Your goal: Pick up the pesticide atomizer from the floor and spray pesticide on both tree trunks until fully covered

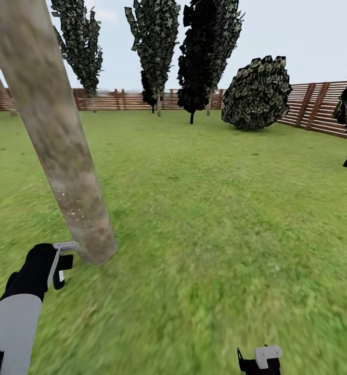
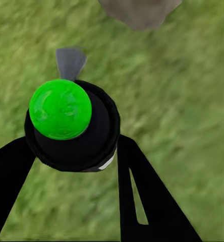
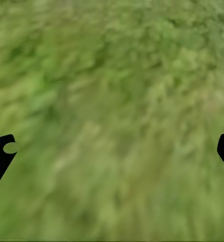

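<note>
A thick beige-grey tree trunk [image 1: 53,130] leans up the left of the head view, with tiny white pesticide specks [image 1: 73,211] on its lower part. My left gripper [image 1: 60,265] hangs just left of the trunk's base, low over the grass. In the left wrist view it [image 2: 74,151] is shut on the pesticide atomizer [image 2: 71,126], a black body with a bright green round cap and a grey nozzle [image 2: 70,61] pointing toward the trunk's foot [image 2: 140,11]. My right gripper [image 1: 260,360] is open over bare grass [image 3: 112,151], its fingertips [image 3: 1,156] far apart.
Green lawn [image 1: 220,219] stretches ahead and to the right. Narrow dark conifers [image 1: 155,47] and a round bush [image 1: 256,94] stand far back before a brown slat fence [image 1: 313,104]. Another thin trunk [image 1: 1,88] rises at far left.
</note>
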Available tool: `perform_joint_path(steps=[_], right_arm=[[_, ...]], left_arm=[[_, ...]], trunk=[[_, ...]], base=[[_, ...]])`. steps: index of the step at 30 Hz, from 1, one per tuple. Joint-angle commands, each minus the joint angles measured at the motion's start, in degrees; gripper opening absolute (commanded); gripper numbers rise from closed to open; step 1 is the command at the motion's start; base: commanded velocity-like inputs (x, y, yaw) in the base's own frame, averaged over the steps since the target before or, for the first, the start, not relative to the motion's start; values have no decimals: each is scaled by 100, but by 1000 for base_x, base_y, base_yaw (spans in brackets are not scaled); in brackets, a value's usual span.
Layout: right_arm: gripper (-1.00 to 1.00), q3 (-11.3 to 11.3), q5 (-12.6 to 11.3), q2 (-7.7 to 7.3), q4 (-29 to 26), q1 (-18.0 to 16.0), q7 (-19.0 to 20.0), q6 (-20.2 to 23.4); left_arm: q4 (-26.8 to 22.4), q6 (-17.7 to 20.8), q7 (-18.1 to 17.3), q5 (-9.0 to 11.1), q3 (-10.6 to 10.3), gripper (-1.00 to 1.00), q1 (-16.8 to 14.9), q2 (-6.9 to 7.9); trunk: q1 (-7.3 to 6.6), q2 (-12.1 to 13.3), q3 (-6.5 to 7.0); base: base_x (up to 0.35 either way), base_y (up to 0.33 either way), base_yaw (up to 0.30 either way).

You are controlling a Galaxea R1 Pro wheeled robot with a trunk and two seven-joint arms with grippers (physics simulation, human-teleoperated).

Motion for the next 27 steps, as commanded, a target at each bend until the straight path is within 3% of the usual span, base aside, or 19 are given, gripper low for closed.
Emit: perform_joint_path(steps=[1,12,27], right_arm=[[100,-39,61,1,4,-2,-19,-15],[100,-48,61,1,1,-2,-19,-15],[100,-48,61,0,-1,-2,-19,-18]], left_arm=[[-4,22,-47,-7,6,-100,-5,44],[-16,22,-38,32,-43,-100,-9,-35],[-116,22,-45,26,-44,-100,-43,-166]], trunk=[[-1,-2,-5],[-1,-2,-5],[-1,-2,-5]], base=[[1,-273,277],[59,-274,260],[145,-251,11]])
